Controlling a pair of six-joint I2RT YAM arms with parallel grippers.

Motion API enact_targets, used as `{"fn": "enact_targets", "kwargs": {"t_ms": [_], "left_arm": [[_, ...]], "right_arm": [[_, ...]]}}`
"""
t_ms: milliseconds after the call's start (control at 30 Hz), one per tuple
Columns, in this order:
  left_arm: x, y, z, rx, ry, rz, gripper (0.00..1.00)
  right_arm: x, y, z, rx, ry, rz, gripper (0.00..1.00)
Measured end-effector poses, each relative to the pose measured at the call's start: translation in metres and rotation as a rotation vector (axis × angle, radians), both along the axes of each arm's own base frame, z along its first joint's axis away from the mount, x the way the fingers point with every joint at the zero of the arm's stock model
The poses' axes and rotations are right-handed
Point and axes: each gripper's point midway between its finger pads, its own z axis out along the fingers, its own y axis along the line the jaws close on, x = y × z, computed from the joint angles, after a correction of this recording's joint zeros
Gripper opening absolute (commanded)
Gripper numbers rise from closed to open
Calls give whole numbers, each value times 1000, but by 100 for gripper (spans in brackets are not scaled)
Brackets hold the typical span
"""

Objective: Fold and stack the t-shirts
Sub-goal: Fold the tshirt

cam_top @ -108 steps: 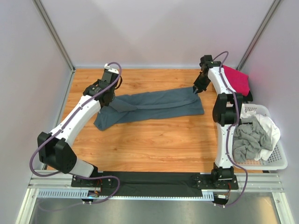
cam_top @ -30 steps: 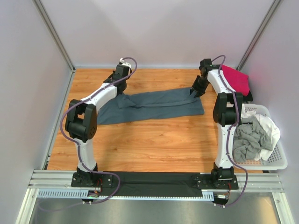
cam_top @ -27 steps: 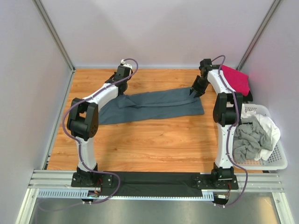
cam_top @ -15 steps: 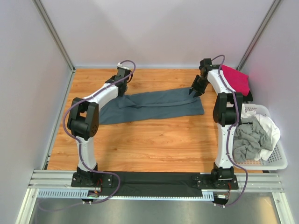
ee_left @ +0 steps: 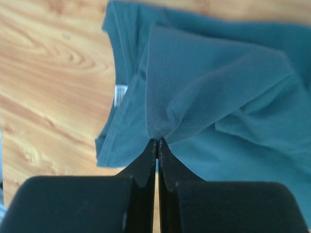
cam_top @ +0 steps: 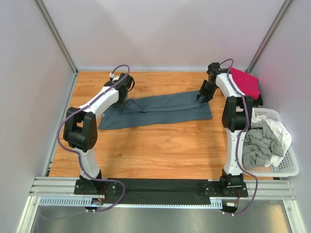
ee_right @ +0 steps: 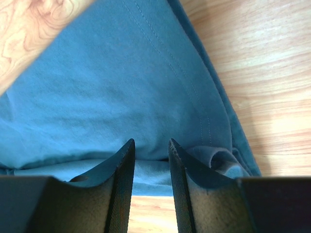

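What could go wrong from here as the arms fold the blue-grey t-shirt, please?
1. The left gripper pinches only a small peak of the slate blue-grey t-shirt; it may slip when lifted.
2. The right gripper stands open over the shirt's other end, so a pull from the left could drag and bunch the cloth.
3. The right arm works close to the magenta t-shirt and might disturb it.

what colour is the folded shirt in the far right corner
The folded shirt is magenta-pink, clearest in the top external view.
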Motion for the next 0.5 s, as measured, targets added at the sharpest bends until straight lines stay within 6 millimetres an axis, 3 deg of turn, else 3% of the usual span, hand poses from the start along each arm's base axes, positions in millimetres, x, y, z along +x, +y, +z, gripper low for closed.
{"fn": "enact_targets", "kwargs": {"t_ms": [200, 500], "left_arm": [[-26, 0, -15, -54, 82, 80, 0], [-33, 1, -11, -164, 99, 214, 0]], "right_arm": [[-2, -1, 6, -5, -9, 18, 36], [-1, 16, 39, 48, -82, 68, 44]]}}
